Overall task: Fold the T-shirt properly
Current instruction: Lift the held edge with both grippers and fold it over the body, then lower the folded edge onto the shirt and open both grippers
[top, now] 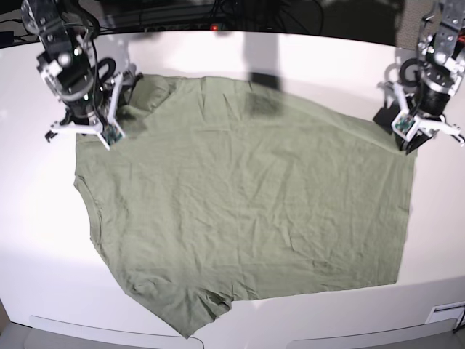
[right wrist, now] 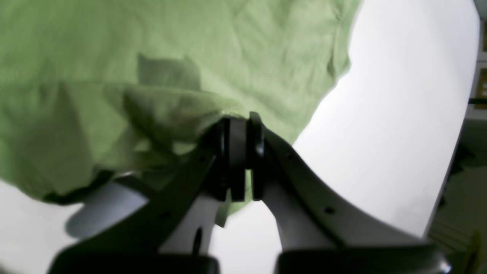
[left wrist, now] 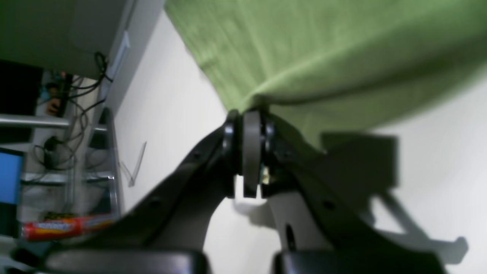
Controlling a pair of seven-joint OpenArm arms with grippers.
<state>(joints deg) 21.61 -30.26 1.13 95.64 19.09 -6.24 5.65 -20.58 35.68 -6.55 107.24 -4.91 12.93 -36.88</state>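
table (top: pixel 218 51): white, matte, fills most of the base view; front edge curved, two pale trim strips along it.
room: dark behind the far edge, cables (top: pixel 240 9) and a small red light there. Left wrist view shows a metal rack (left wrist: pixel 76 152) beside the table with black wires (left wrist: pixel 81 110), a blue screen edge (left wrist: pixel 9 175) and a red-orange packet (left wrist: pixel 57 227) on a lower shelf; all blurred.
containers: only that rack; what else sits on it, can't tell.
shirt (top: pixel 247 211): olive-green, spread flat on the table, lightly wrinkled, lying sideways. Sleeves toward the base view's left, straight hem toward its right. Near sleeve points at the front edge.
left gripper (left wrist: pixel 249 114): at the far hem corner, base view's right. Jaws pressed together, pinching the shirt edge; cloth is pulled into a ridge from the tips.
right gripper (right wrist: pixel 239 120): at the far sleeve/shoulder area, base view's left. Jaws pressed together on a bunched fold of the shirt; fabric lifted and crumpled at the tips.
shadows: both arms cast dark patches on the cloth and table near the far edge.
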